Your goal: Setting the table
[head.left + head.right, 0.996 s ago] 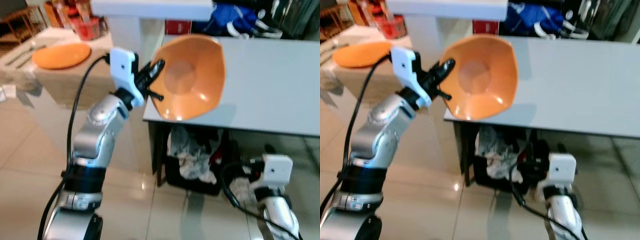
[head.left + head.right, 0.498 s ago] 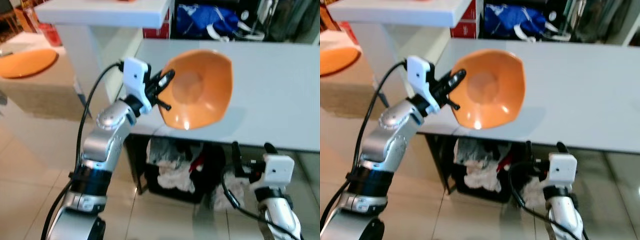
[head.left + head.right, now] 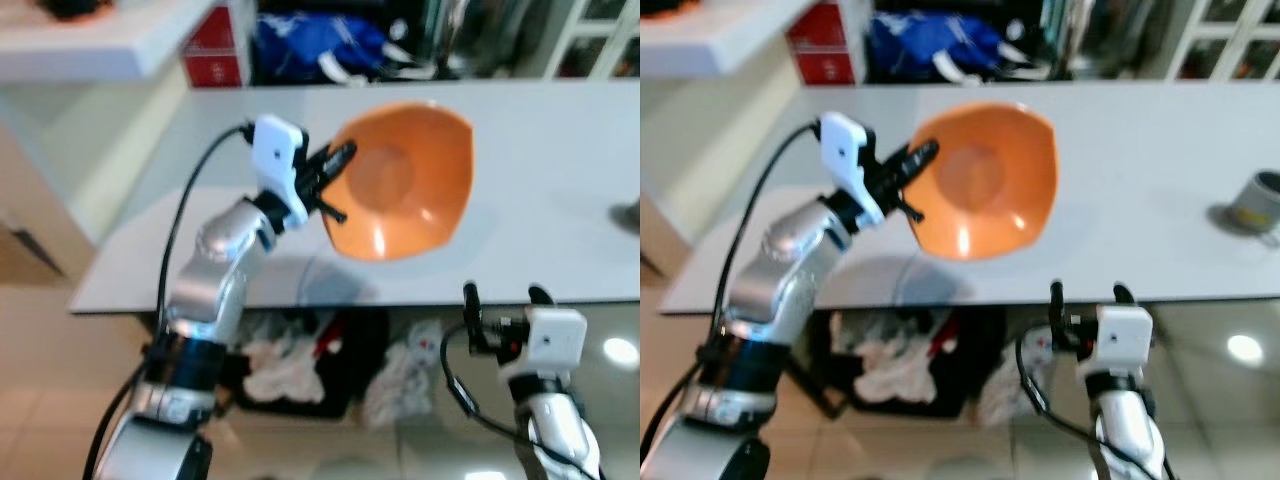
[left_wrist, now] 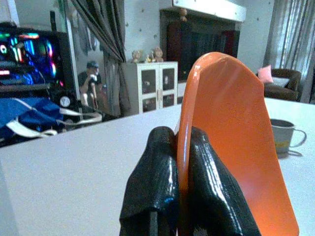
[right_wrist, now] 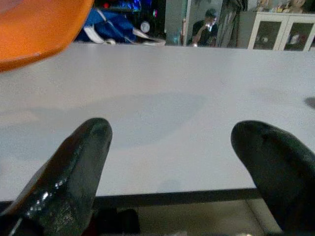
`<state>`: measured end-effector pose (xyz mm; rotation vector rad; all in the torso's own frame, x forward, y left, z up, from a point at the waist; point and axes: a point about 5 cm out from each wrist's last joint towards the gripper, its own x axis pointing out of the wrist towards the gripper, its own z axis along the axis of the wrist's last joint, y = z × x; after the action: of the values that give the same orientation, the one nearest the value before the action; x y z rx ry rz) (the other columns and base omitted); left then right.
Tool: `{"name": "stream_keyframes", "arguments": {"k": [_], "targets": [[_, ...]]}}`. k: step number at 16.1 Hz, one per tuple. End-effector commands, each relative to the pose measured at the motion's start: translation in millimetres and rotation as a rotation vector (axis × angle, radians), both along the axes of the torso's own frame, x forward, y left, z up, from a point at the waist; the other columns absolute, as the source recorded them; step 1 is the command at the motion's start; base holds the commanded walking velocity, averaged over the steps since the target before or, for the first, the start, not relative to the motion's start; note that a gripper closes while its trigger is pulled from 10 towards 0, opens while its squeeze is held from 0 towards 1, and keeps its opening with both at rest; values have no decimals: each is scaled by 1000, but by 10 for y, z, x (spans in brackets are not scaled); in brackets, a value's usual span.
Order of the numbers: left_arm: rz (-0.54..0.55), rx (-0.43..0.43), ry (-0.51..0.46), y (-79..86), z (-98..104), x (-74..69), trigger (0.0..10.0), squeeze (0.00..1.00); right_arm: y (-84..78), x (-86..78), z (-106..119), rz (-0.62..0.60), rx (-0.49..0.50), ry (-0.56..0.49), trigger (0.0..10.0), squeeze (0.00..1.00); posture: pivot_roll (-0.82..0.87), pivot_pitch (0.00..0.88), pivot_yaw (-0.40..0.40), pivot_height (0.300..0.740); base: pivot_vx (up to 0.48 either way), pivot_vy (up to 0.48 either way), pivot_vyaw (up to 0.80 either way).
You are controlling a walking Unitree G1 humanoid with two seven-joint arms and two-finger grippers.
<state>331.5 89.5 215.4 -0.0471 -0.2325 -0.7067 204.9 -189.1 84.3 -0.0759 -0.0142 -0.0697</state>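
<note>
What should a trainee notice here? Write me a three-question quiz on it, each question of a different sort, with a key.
1. True or false: the left end effector is shut on the rim of the orange bowl, which it holds tilted above the grey table.
2. Where is the right end effector?
A. Over the mug, closing on it
B. By the table's near edge, open and holding nothing
C. Gripping the bowl's far rim
3. Fill in the gap: the grey mug stands on the table to the robot's ____.

Key: 1 true; 2 B; 3 right.
</note>
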Motion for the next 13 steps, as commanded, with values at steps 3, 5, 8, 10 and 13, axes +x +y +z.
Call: {"name": "stream_keyframes", "arguments": {"k": [3,5,8,10,13], "targets": [[24,-10,-58,48,136,17,0,0,36,1,8,14,-9,0,10000,0,-130,0,50,740,266,-398,0],[16,-15,-64,33,144,6,0,0,33,1,3,13,-11,3,10000,0,-130,0,50,740,262,-398,0],[3,-23,-74,11,166,-15,0,0,34,1,1,14,-14,5,10000,0,-129,0,50,740,265,-396,0],[3,-27,-76,6,171,-17,0,0,32,3,1,15,-15,6,10000,0,-128,0,48,740,264,-398,0],[5,-28,-76,3,172,-20,0,0,31,7,-7,17,-16,9,10000,0,-128,0,48,740,265,-395,0]]}}
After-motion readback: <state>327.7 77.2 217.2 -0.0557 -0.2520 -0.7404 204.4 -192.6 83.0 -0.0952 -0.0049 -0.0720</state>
